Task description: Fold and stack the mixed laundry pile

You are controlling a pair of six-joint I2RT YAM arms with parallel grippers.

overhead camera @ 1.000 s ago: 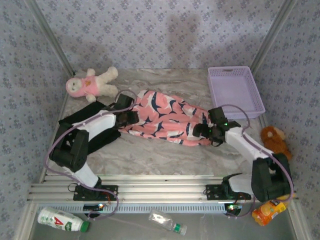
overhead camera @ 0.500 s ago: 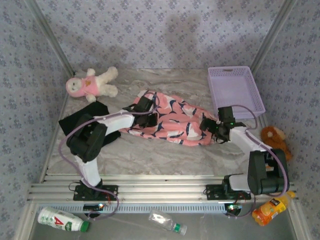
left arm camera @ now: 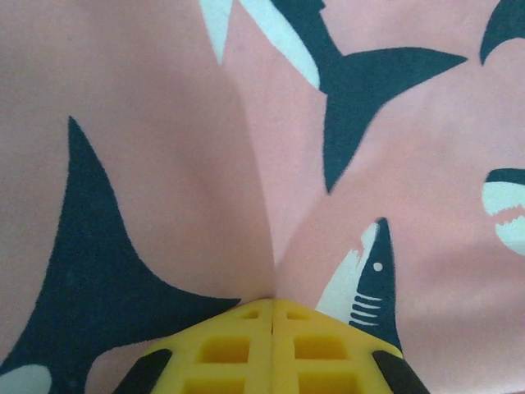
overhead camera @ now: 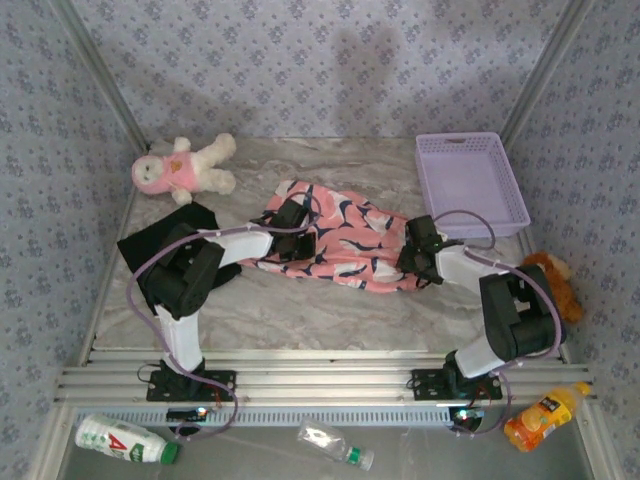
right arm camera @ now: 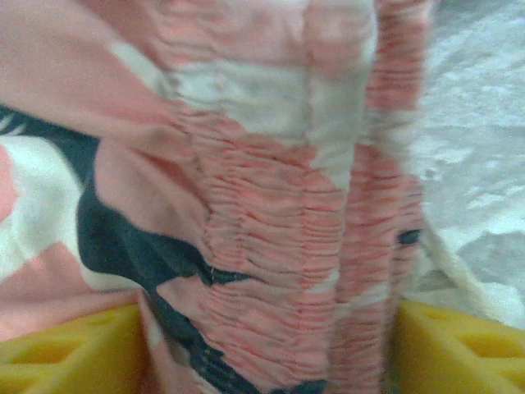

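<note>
I see white shells over black joint housings on my left arm [overhead camera: 240, 243] and right arm [overhead camera: 462, 266]. A lavender cable [overhead camera: 133, 290] loops along each. The fingers [left arm camera: 246, 349] are bright yellow moulded blocks with square recesses, black behind.

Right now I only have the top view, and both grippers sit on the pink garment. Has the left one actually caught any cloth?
Observer: Yes. In the left wrist view the left gripper has its yellow pads pressed together, and a crease of the pink garment runs straight into the line where they meet.
Operator: And the right one?
Observer: The right gripper is open. Its two pads stand apart with the gathered waistband between them.
Operator: Is it at the garment's edge?
Observer: Yes, bare table shows just beyond the waistband.
</note>
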